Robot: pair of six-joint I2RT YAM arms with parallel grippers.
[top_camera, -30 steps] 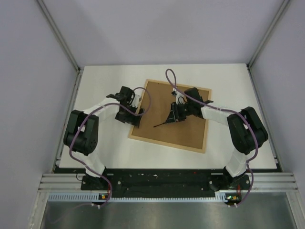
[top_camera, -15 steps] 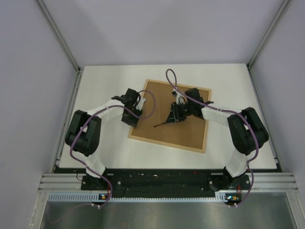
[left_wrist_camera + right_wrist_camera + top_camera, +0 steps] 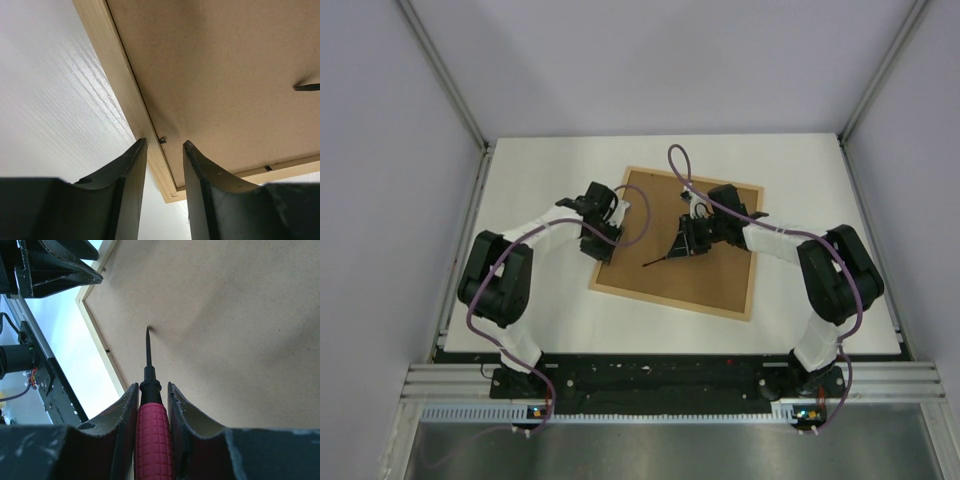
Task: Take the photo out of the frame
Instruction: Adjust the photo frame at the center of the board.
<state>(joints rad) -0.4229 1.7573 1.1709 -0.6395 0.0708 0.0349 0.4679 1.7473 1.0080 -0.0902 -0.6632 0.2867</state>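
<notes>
the left end effector [image 3: 163, 150] has shifted right, over the frame [image 3: 121, 75] at its left rim.

1. Robotics lab test cell, not a home or shop.
2. Plain pale grey panel walls [image 3: 650, 60] on silver aluminium profile posts [image 3: 444, 70] box in a flat white desk [image 3: 570, 320].
3. White-and-black jointed left robot arm [image 3: 500, 280] and matching right robot arm [image 3: 830, 270], trailing purple cables [image 3: 675, 160], are bolted to a silver aluminium base rail [image 3: 670, 378].

Left tool [image 3: 164, 145] slightly agape; right tool [image 3: 152, 386] gripping a screwdriver.
</notes>
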